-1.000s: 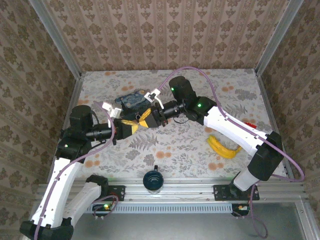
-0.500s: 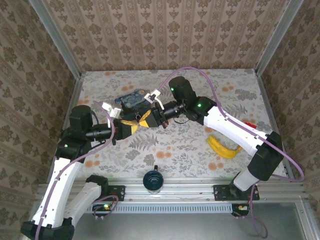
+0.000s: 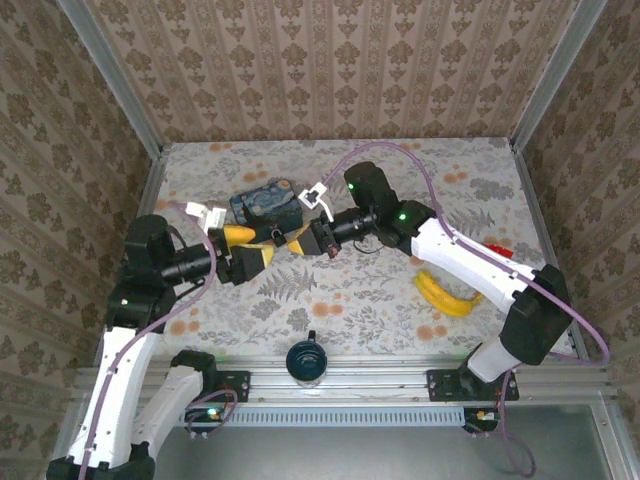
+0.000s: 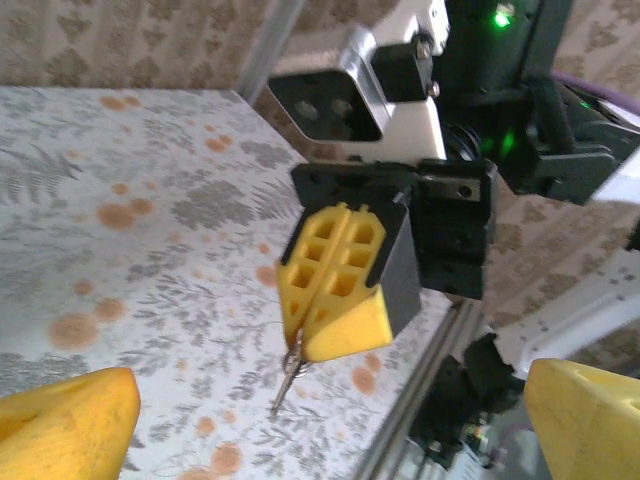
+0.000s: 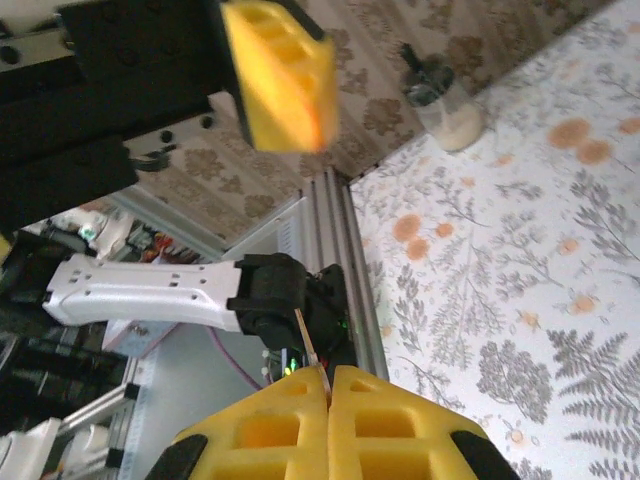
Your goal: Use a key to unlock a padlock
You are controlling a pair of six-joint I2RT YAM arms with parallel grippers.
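Observation:
A small metal key [image 4: 289, 371] sticks out from between the shut yellow fingers of my right gripper [image 4: 333, 300], its blade pointing down toward the floral table [image 4: 120, 250]. The right wrist view shows the same key [image 5: 309, 341] as a thin blade rising from the closed tips of that gripper [image 5: 328, 385]. From above, the right gripper [image 3: 296, 240] hangs over the table's middle. My left gripper [image 3: 249, 248] faces it a short way off, open and holding nothing, with its yellow fingertips [image 4: 70, 420] spread wide. The small dark padlock is in front of the blue box.
A blue painted box [image 3: 265, 205] lies just behind the two grippers. A banana [image 3: 447, 295] rests at the right under the right arm, with a small red object [image 3: 500, 248] near it. A dark mug [image 3: 306, 360] stands on the front rail.
The left gripper, shut against the right gripper's tips before, has opened and drawn back to the left. The right gripper has closed fully on the key and shifted slightly right.

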